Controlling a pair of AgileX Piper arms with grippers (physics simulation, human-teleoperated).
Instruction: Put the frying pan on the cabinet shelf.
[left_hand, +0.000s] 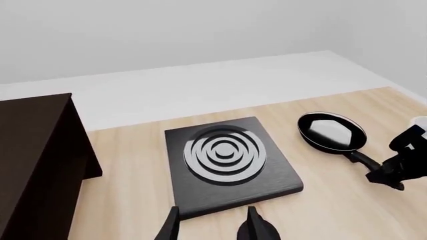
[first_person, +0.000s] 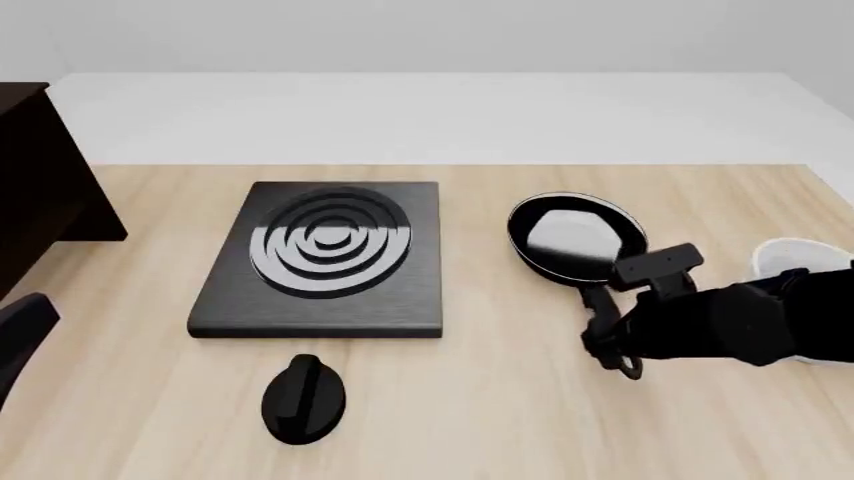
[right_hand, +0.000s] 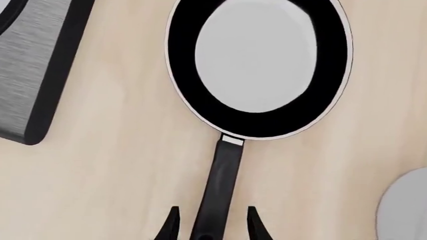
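The frying pan (first_person: 577, 238) lies flat on the table, right of the stove plate, its handle pointing toward the near edge. It also shows in the right wrist view (right_hand: 257, 65) and the left wrist view (left_hand: 331, 132). My right gripper (first_person: 605, 332) is low over the handle (right_hand: 223, 180). It is open, with one finger on each side of the handle and a gap on both sides (right_hand: 212, 227). The dark cabinet (first_person: 30, 185) stands at the far left, its top (left_hand: 30, 107) bare. My left gripper (left_hand: 213, 230) is open and empty, raised at the lower left, well away from the stove plate.
A black square stove plate with rings (first_person: 327, 255) lies at mid table. A black knob (first_person: 304, 398) lies in front of it. A white bowl (first_person: 798, 262) sits at the right edge behind my right arm. My left arm (first_person: 20, 335) shows at the lower left.
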